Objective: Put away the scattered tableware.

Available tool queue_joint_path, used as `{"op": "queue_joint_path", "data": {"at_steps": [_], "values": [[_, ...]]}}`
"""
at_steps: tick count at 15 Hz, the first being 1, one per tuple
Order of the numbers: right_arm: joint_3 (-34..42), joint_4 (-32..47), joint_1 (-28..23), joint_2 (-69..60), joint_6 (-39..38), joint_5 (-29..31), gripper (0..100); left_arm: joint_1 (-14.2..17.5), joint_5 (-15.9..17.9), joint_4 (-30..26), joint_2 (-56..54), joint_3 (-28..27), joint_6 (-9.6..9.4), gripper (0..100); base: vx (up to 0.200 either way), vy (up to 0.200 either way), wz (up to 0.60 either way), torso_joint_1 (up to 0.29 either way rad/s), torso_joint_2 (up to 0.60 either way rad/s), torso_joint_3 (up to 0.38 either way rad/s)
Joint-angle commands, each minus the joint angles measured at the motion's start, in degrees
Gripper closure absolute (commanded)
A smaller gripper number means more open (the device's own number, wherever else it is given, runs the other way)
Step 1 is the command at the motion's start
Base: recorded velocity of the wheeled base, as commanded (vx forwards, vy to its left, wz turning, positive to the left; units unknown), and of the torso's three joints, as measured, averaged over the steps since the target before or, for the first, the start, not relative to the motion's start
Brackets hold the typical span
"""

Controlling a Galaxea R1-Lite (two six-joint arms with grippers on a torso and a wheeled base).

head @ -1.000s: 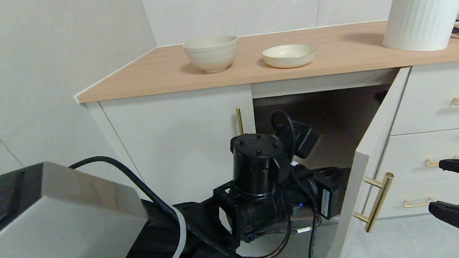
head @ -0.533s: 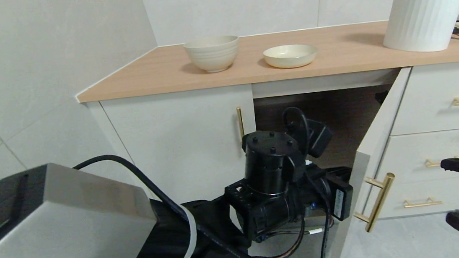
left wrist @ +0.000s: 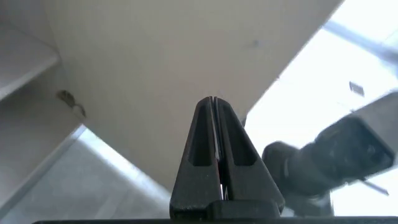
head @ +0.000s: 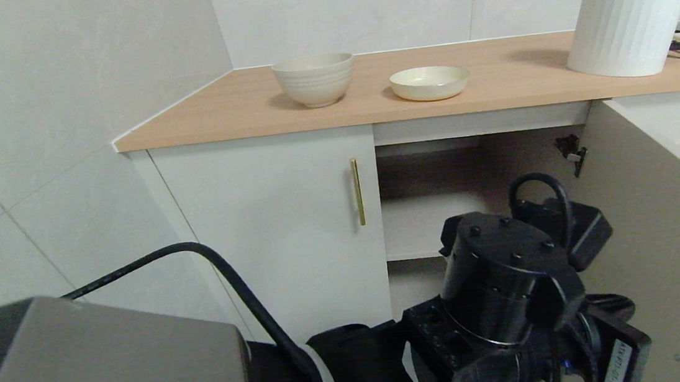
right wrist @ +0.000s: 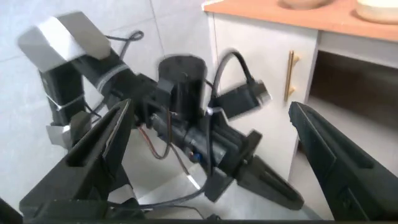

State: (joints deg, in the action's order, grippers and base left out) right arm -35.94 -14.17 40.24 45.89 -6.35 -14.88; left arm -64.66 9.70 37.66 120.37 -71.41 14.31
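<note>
**A:** Why are the fingers [left wrist: 200,143] of the left gripper [left wrist: 212,99] being pressed together with nothing between them?

**B:** They are being used as one blunt tip, it is judged; the inner face of the cabinet door [head: 650,236] is lying just ahead of them, so the door is being propped wide rather than gripped; whether it is actually being touched cannot be told.

**A:** And where is the tableware being left?

**B:** The bowl [head: 313,79] and the shallow dish [head: 430,82] are sitting near each other but apart on the worktop [head: 510,84], well above those fingers and untouched; the shelf [head: 424,226] off to their side is presumably being exposed to receive them.

**A:** And the right gripper [right wrist: 209,109]?

**B:** Its fingers [right wrist: 102,146] are being held spread wide, well apart from both pieces; it is probably being readied for the first pickup.
</note>
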Motion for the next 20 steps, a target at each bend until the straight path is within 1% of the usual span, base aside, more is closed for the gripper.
{"op": "queue_joint_path", "data": {"at_steps": [1, 2, 3, 4, 7, 9, 11, 13, 14, 15, 16, 17, 18, 19, 20], "values": [[-0.4, 0.2, -0.2, 0.3, -0.1, 0.2, 0, -0.4, -0.1, 0.8, -0.9, 0.0, 0.10, 100, 0.000, 0.000, 0.00, 0.000, 0.00, 0.000], [-0.3, 0.2, -0.3, 1.2, -0.2, 0.4, 0, 0.3, -1.1, 1.9, -2.1, 0.9, 0.19, 100, 0.000, 0.000, 0.00, 0.000, 0.00, 0.000], [-0.3, 0.2, -1.0, 2.2, -0.2, 0.6, 0, 1.9, -2.2, 2.4, -3.9, 3.2, 0.19, 100, 0.000, 0.000, 0.00, 0.000, 0.00, 0.000], [-0.3, 0.2, -1.3, 3.3, -0.2, 0.7, 0, 3.4, -2.5, 2.5, -5.9, 5.1, 0.19, 100, 0.000, 0.000, 0.00, 0.000, 0.00, 0.000], [-2.0, 0.2, -3.2, 10.1, -0.4, 2.1, 0, 12.1, -2.5, 2.6, -17.2, 15.0, 0.28, 100, 0.000, 0.000, 0.00, 0.000, 0.00, 0.000], [-5.5, 0.2, -5.7, 16.8, -0.9, 2.0, 0, 19.4, -2.5, 2.5, -28.0, 23.3, 0.19, 100, 0.000, 0.000, 0.00, 0.000, 0.00, 0.000], [-9.3, 0.1, -5.8, 23.0, -0.9, 2.0, 0, 26.8, -2.4, 1.8, -38.7, 30.9, -0.07, 100, 0.000, 0.000, 0.00, 0.000, 0.00, 0.000], [-12.0, -0.1, -5.8, 28.4, 0.5, 2.0, 0, 32.7, -2.3, -0.4, -47.6, 36.4, -0.16, 100, 0.000, 0.000, 0.00, 0.000, 0.00, 0.000], [-12.8, -0.5, -5.7, 29.6, 1.4, 2.0, 0, 34.3, -2.1, -2.2, -50.6, 37.8, -0.16, 100, 0.000, 0.000, 0.00, 0.000, 0.00, 0.000], [-13.3, -2.0, -5.7, 30.1, 1.2, 2.0, 0, 35.8, -2.1, -6.5, -54.5, 39.4, -0.78, 100, 0.000, 0.000, 0.00, 0.000, 0.00, 0.000], [-11.9, -2.7, -5.8, 29.3, 0.4, 2.1, 0, 37.3, -2.0, -9.6, -56.7, 39.7, -1.83, 100, 0.000, 0.000, 0.00, 0.000, 0.00, 0.000], [-11.3, -2.8, -6.0, 29.3, -1.5, 2.5, 0, 39.1, -1.9, -13.0, -57.7, 38.8, -2.71, 100, 0.000, 0.000, 0.00, 0.000, 0.00, 0.000], [-11.7, -2.7, -6.1, 28.8, -2.0, 4.1, 0, 39.2, -2.1, -14.6, -58.2, 37.9, -3.24, 100, 0.000, 0.000, 0.00, 0.000, 0.00, 0.000], [-12.5, -2.4, -6.1, 28.4, -2.0, 7.2, 0, 39.3, -2.1, -16.8, -58.4, 37.0, -3.33, 100, 0.000, 0.000, 0.00, 0.000, 0.00, 0.000], [-12.8, -2.4, -6.1, 28.5, -2.0, 8.6, 0, 39.3, -2.1, -18.0, -58.5, 37.0, -3.33, 100, 0.000, 0.000, 0.00, 0.000, 0.00, 0.000]]}}
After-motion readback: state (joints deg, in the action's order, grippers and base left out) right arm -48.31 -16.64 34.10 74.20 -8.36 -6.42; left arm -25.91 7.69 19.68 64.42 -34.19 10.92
